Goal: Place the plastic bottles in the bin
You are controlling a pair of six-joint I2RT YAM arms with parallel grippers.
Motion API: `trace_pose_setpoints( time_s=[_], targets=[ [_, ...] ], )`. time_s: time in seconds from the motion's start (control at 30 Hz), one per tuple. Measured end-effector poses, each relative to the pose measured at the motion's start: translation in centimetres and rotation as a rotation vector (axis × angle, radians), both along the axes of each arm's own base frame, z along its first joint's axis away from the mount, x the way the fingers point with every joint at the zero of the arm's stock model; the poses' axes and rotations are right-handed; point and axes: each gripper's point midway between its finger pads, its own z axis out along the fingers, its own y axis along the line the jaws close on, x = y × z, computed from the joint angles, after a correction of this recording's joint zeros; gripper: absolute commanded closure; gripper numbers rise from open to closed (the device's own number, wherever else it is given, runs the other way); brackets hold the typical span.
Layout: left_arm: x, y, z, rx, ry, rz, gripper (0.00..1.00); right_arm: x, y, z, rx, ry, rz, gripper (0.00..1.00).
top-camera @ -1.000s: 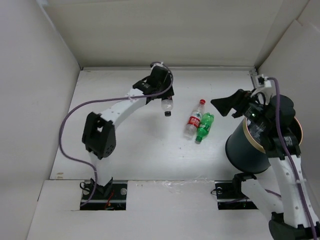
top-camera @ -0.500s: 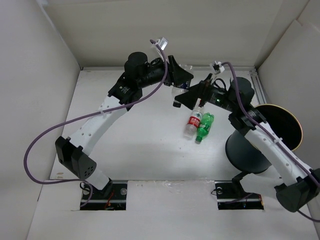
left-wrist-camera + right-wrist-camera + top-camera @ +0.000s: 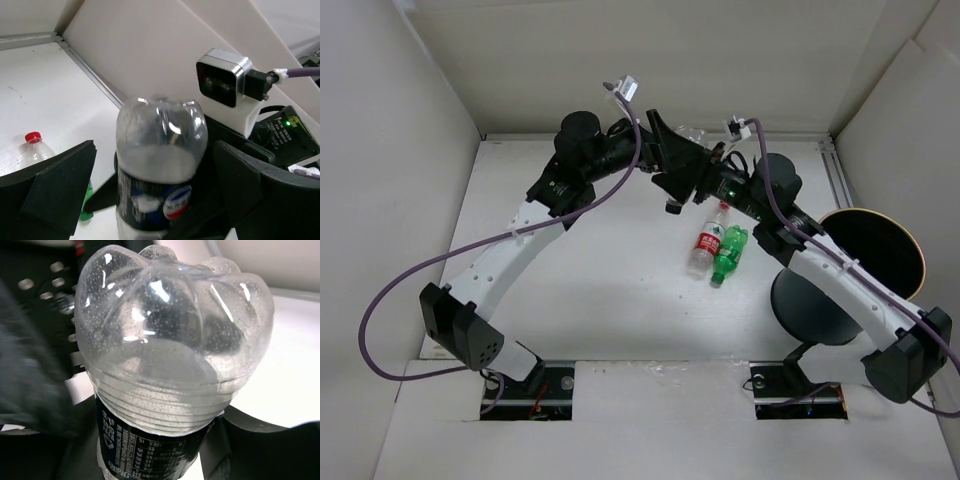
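A clear plastic bottle with a dark label (image 3: 159,165) hangs cap-down above the back of the table, its base (image 3: 691,134) uppermost. My right gripper (image 3: 160,450) is shut on its label, the fingers (image 3: 267,440) pressed against its sides. My left gripper (image 3: 155,200) stands open around the same bottle, its fingers (image 3: 55,192) well apart from it. A red-label bottle with a red cap (image 3: 708,240) and a green bottle (image 3: 729,254) lie side by side on the table, below the two grippers. The dark bin (image 3: 810,305) with its tan rim stands at the right.
White walls close in the table at the back and on both sides. A metal rail (image 3: 836,175) runs along the right wall near the bin. The right arm reaches from the bin side up to the middle of the back.
The left arm carried the dark-label bottle right toward the middle. The right arm swung left from over the bin to meet it. The right gripper closed on the bottle and the left gripper opened.
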Motion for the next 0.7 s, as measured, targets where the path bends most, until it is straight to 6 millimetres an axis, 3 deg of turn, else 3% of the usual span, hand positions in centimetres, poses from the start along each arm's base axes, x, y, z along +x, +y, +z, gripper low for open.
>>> trace_pose_setpoints(
  time_s=[0.1, 0.2, 0.33, 0.43, 0.53, 0.6, 0.63, 0.7],
  targets=[
    [-0.2, 0.5, 0.9, -0.009, -0.001, 0.05, 0.0, 0.5, -1.6, 0.8, 0.004, -0.011, -0.077, 1.0],
    [0.6, 1.2, 1.5, 0.004, 0.013, 0.146, 0.0, 1.2, -5.6, 1.9, -0.009, -0.015, -0.236, 1.0],
    [2.5, 2.6, 1.6, 0.056, 0.011, 0.288, 0.0, 0.8, -14.3, 3.3, -0.016, 0.008, -0.565, 1.0],
    [3.6, 2.2, 0.3, 0.114, 0.002, 0.334, 0.0, -0.5, -22.2, 2.6, -0.033, 0.073, -0.87, 1.0],
    [4.4, -0.1, -2.9, 0.196, 0.02, 0.311, 0.0, -2.7, -29.3, 0.5, -0.042, 0.173, -1.168, 1.0],
    [4.8, -2.0, -6.4, 0.276, 0.05, 0.293, 0.0, -4.6, -32.7, -1.4, -0.057, 0.241, -1.321, 1.0],
    [4.9, -3.2, -8.2, 0.319, 0.062, 0.279, 0.0, -5.4, -33.9, -2.3, -0.06, 0.265, -1.38, 0.94],
    [4.7, -5.4, -12.0, 0.414, 0.087, 0.25, 0.0, -7.5, -36.1, -4.3, -0.072, 0.306, -1.483, 0.42]
  ],
)
